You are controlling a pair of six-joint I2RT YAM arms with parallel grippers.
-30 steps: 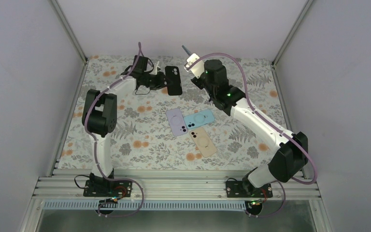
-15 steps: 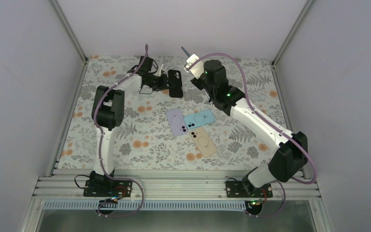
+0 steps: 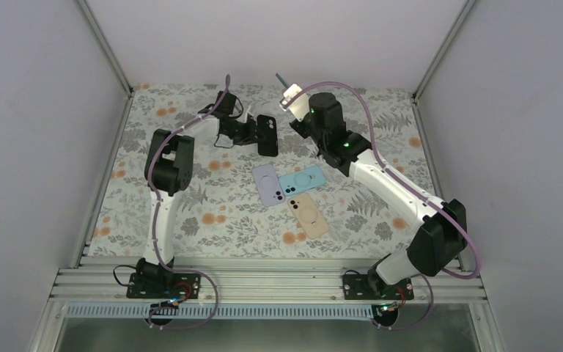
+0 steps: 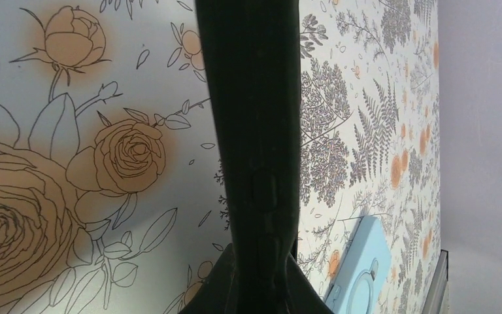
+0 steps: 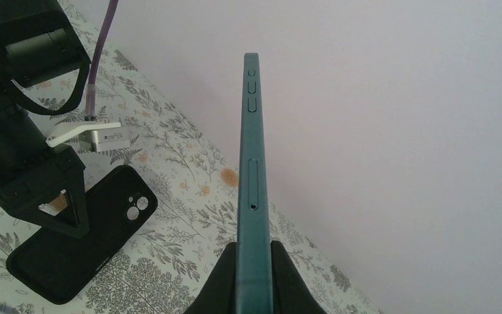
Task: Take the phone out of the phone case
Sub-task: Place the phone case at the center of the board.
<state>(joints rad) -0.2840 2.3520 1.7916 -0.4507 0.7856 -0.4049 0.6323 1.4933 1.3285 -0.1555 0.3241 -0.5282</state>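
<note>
The empty black phone case (image 3: 267, 134) hangs over the back of the flowered table, with my left gripper (image 3: 256, 133) shut on its left side. The left wrist view shows the case edge-on (image 4: 255, 131) between the fingers of that gripper (image 4: 261, 258). The teal phone (image 5: 253, 176) is out of the case and stands edge-on in my right gripper (image 5: 253, 252), which is shut on its lower end. From above, the phone (image 3: 281, 76) sticks up at the back, to the right of the case. The right wrist view has the case (image 5: 85, 255) at lower left.
Three other cases lie mid-table: a purple one (image 3: 267, 184), a light blue one (image 3: 302, 180) and a beige one (image 3: 308, 214). The light blue case (image 4: 359, 268) also shows in the left wrist view. Grey walls close in the back and both sides.
My left arm has lowered the black case toward the table. The right arm and the phone have stayed put.
</note>
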